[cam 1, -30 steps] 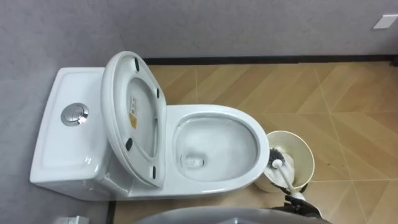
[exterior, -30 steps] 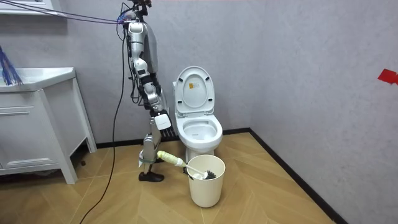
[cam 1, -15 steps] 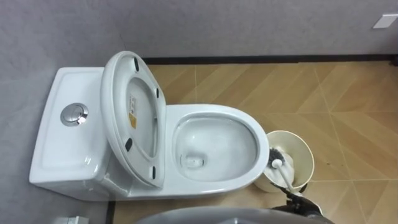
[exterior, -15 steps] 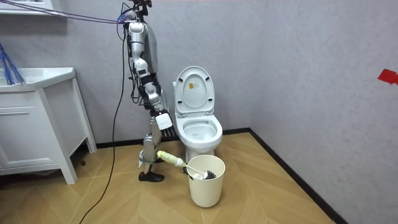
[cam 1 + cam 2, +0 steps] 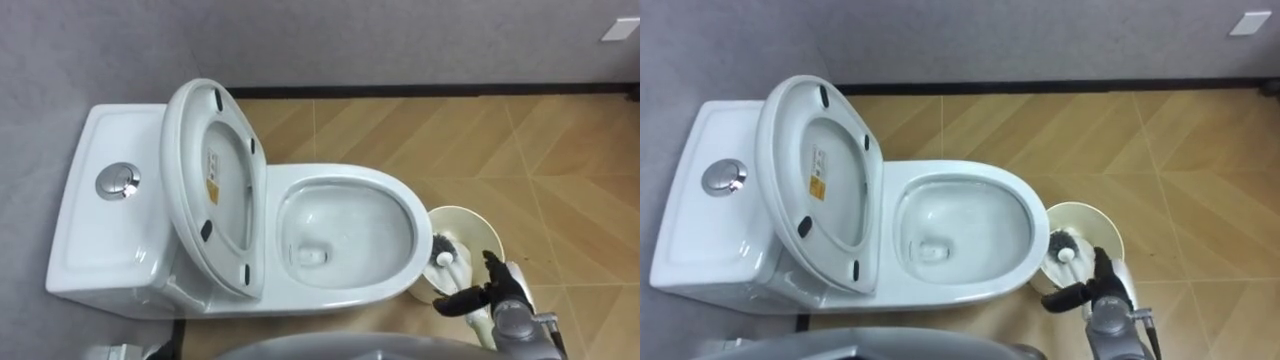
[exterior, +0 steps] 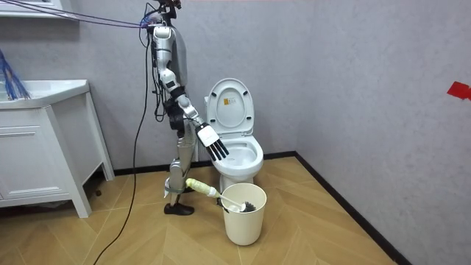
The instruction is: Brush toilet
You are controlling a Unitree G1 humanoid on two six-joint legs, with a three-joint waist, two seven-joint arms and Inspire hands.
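- White toilet sits vs. a grey wall, w/ its tank on the robot's left & its bowl twd the right.
- The seat & lid stand up, tilted back over the tank. A shiny round flush button is on top of the tank.
- The bowl is open & you can see a bit of water at the bottom.
- A cream bucket stands on the wood floor, just beside the front of the toilet.
- The toilet brush is in the bucket, dark bristly head down inside. In the room view its pale handle leans out over the rim twd the robot's feet.
- The right hand is up in the air nr the bucket, above the brush handle. Its fingers are straight & spread wide. It has hold of nothing & isn't touching the brush.
- In the room view the robot stands on the toilet's left side, w/ the right arm out in front of the bowl.
- A white cabinet is at the room view's left, well apart from the toilet.
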